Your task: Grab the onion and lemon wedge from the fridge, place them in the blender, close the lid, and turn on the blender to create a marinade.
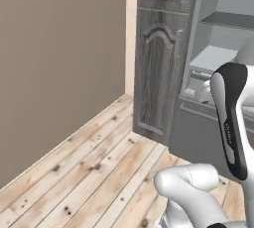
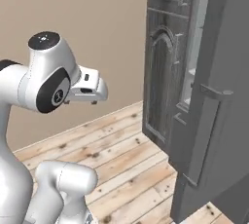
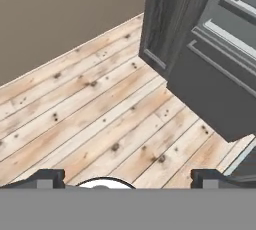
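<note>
Nearest the hand camera, the gripper point(image 3: 127, 179) shows its two dark fingertips point(image 3: 45, 178) far apart with nothing between them: wide open and empty, looking down at the plank floor point(image 3: 85, 119) in front of the fridge point(image 1: 218, 58). The fridge is open; its grey door point(image 2: 214, 121) swings out on the side away from the dark carved cabinet point(image 1: 156, 73), which stands touching the fridge. Pale shelves point(image 1: 213, 56) and a drawer front below them are visible inside the fridge. Neither the onion nor the lemon wedge can be made out on the shelves from here; the small pale thing by the arm is part of the robot's own hand.

The step in hand looks like reaching into the fridge for the first item. To do it well, the hand should lift from its floor-facing pose and turn toward the shelves, staying clear of the open door and the drawer front, keeping the jaws wide until the onion is found and centred between them.
</note>
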